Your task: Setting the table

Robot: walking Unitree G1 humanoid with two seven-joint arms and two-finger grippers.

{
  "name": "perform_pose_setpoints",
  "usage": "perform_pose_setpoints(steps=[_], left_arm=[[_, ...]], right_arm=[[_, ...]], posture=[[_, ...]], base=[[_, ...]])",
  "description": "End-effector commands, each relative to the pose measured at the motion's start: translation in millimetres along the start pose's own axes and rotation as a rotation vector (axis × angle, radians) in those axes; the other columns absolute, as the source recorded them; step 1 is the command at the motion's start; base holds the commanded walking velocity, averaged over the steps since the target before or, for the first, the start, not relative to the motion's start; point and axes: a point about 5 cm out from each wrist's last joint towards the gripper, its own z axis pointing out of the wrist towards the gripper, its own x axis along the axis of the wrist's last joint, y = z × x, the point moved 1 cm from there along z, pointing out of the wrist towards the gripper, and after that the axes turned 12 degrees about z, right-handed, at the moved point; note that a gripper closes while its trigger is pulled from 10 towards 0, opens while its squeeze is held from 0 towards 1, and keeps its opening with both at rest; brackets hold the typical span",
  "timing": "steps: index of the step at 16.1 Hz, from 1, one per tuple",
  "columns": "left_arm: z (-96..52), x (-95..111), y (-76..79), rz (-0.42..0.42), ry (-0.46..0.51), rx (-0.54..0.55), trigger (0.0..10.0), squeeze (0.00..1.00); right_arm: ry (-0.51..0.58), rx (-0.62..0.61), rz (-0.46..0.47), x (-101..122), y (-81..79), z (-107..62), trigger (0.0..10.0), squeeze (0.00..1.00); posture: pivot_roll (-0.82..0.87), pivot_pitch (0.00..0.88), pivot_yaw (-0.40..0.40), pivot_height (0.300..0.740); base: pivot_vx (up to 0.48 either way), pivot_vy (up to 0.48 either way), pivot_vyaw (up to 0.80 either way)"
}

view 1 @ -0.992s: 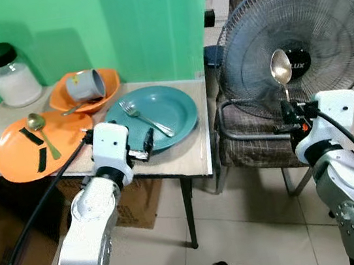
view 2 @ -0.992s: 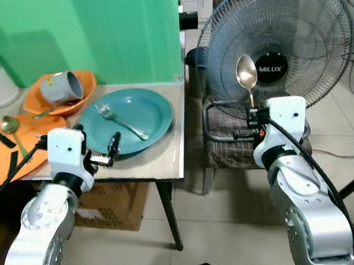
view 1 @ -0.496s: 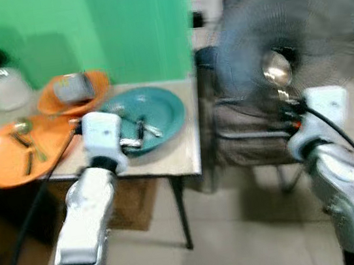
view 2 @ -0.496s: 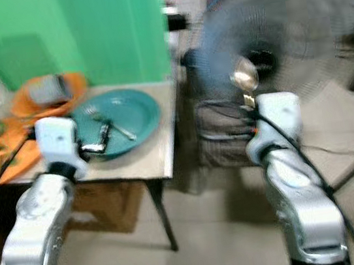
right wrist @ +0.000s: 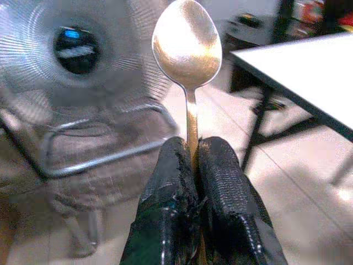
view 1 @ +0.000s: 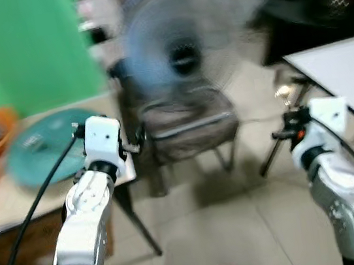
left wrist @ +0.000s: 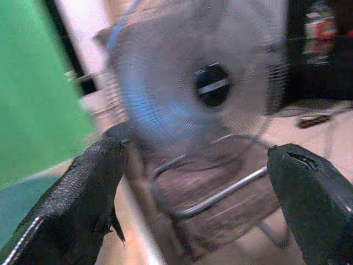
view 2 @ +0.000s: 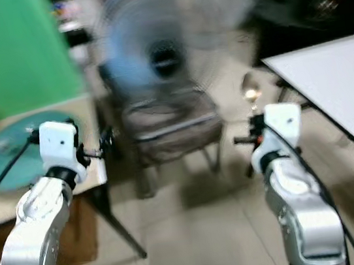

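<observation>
While the right gripper (right wrist: pixel 193 160) pinches the spoon (right wrist: pixel 187 47) upright by its handle, the left gripper (left wrist: pixel 187 182) hangs wide open, empty. Beyond, a fan (view 2: pixel 162 49), the white table (view 2: pixel 335 84) at right. My read: delivery underway, spoon not laid there yet.

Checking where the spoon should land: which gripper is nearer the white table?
Right. The right gripper, shut on the silver spoon, is just beside the white table's near corner; the left gripper is far across by the teal plate.
</observation>
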Motion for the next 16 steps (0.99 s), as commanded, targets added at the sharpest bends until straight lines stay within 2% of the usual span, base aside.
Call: perform_pose_setpoints(steps=[1, 2, 4, 6, 7, 8, 9, 12, 14, 16], left_arm=[[0.0, -2, -2.9, 0.008, -0.009, 0.004, 10.0, 0.00], [1.7, -1, -2.8, 0.017, -0.010, -0.002, 10.0, 0.00], [2.7, 2, -6.2, 0.024, -0.001, -0.002, 10.0, 0.00], [4.7, 0, -11.6, 0.051, -0.006, 0.010, 10.0, 0.00], [6.7, 1, -12.5, 0.062, -0.002, 0.012, 10.0, 0.00], [8.3, 2, -12.5, 0.022, -0.005, 0.014, 10.0, 0.00], [9.0, 2, -11.8, 0.018, -0.006, 0.009, 10.0, 0.00], [9.9, 1, -10.4, 0.025, -0.014, 0.001, 10.0, 0.00], [11.9, 3, -12.3, 0.049, 0.001, 0.010, 10.0, 0.00], [12.8, 2, -11.2, 0.010, -0.008, 0.009, 10.0, 0.00]], right_arm=[[0.011, -0.015, 0.008, 4, 1.7, -2.7, 10.0, 0.00], [0.007, -0.049, 0.025, 3, 6.5, -3.9, 10.0, 0.00], [-0.011, -0.052, 0.027, -1, 4.8, -6.0, 10.0, 0.00], [-0.014, -0.061, 0.028, -2, 3.6, -8.4, 10.0, 0.00], [-0.011, -0.070, 0.029, -1, 4.4, -8.9, 10.0, 0.00], [-0.008, -0.075, 0.028, 0, 5.2, -8.8, 10.0, 0.00], [-0.007, -0.077, 0.028, 1, 5.7, -8.5, 10.0, 0.00], [-0.006, -0.080, 0.025, 2, 5.3, -8.1, 10.0, 0.00], [-0.005, -0.080, 0.024, 3, 4.6, -7.0, 10.0, 0.00], [-0.004, -0.081, 0.025, 3, 4.3, -6.8, 10.0, 0.00]], posture=[[0.04, 0.000, 0.046, 0.740], [0.05, 0.000, 0.045, 0.740], [0.05, 0.000, 0.052, 0.740], [0.03, 0.000, 0.062, 0.740], [0.03, 0.000, 0.065, 0.740], [0.03, 0.000, 0.066, 0.740], [0.03, 0.000, 0.066, 0.740], [0.03, 0.000, 0.061, 0.740], [0.03, 0.000, 0.065, 0.740], [0.03, 0.000, 0.069, 0.740]], base=[[0.000, 0.382, -0.80], [0.000, 0.480, -0.80], [0.000, 0.480, -0.80], [0.000, 0.000, -0.80], [0.000, -0.480, -0.80], [0.000, -0.480, -0.80], [0.000, 0.000, -0.80], [0.000, 0.480, -0.80], [0.000, -0.435, -0.80], [0.000, 0.240, -0.80]])
